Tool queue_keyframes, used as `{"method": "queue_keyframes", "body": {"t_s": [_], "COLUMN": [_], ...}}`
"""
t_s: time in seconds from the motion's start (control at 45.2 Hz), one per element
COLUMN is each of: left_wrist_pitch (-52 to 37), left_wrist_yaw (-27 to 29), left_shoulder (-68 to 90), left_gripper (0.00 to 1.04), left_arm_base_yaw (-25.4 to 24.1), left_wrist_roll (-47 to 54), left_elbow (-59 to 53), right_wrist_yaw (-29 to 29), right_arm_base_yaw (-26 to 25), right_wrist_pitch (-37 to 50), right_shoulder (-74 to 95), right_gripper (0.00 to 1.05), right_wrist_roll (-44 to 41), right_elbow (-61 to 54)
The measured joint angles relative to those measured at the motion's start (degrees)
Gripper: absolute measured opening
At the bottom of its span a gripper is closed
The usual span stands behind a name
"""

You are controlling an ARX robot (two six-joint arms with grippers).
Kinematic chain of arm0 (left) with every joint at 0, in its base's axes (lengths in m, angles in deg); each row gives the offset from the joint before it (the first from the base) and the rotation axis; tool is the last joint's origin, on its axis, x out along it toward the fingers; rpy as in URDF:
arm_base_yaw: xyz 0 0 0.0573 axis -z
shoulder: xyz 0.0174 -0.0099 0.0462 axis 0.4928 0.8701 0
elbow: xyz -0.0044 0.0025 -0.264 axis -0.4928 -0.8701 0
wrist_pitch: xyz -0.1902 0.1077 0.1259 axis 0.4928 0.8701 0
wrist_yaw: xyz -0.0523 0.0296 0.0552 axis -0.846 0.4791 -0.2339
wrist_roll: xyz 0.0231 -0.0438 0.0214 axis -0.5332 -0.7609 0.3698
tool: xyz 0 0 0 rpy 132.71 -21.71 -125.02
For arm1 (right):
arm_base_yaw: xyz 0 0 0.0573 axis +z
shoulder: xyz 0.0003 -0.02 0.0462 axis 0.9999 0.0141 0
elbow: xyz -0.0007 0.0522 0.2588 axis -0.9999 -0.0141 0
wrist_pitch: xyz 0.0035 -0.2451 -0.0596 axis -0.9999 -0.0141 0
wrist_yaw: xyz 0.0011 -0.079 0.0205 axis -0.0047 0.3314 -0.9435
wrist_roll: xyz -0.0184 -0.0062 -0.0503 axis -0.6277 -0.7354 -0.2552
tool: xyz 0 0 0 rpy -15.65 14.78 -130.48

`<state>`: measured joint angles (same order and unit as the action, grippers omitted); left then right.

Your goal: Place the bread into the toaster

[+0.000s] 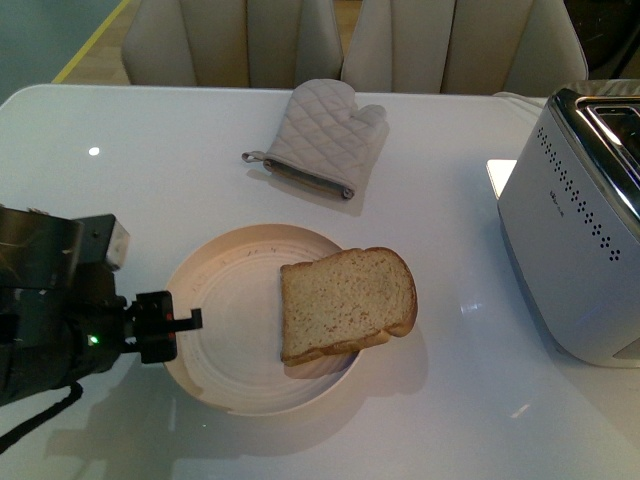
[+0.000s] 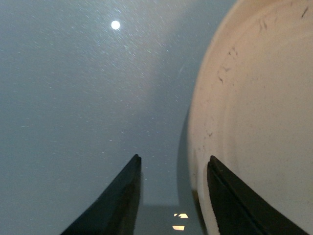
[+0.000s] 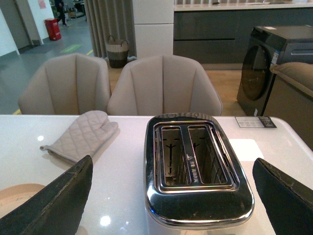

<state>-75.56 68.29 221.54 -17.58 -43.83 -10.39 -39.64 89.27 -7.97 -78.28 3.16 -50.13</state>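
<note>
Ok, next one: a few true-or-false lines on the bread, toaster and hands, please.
The bread lies on the plate. True.
The toaster has a slice in one slot. False: both slots are empty.
The left hand grips the bread. False: it is open at the plate's rim, on the side away from the bread, holding nothing.
The oven mitt lies on the table beyond the plate. True.
The right hand is open. True.

Beige chairs [image 3: 164, 85] behind white table [image 1: 200, 130]
</note>
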Motion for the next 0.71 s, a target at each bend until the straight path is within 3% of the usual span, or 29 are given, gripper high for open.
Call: {"method": "queue_keyframes", "body": {"t_s": [0.288,0.619,0.708], "left_wrist_pitch": [-1.1,11.9,8.3], "left_wrist_yaw": [-4.2,-7.6,-7.5], "left_shoulder": [-29.0,-72.7,-77.5], "left_gripper": [0.99,0.98,0.93], "left_arm_base_yaw": [-10.2,-18.6,-18.7], "left_wrist_roll": [-1.1,-7.0,-4.7], "left_elbow": [-10.9,-23.0,-24.3], "right_wrist_yaw": [0.0,0.0,0.0], "right_arm_base_yaw": [0.0,0.0,0.0], "right_wrist_pitch": [0.0,0.0,0.0], "right_shoulder": [0.0,0.0,0.0], "right_gripper": [0.96,0.96,0.96], "right_wrist_roll": [0.0,0.0,0.0], "right_elbow": [0.0,0.0,0.0]}}
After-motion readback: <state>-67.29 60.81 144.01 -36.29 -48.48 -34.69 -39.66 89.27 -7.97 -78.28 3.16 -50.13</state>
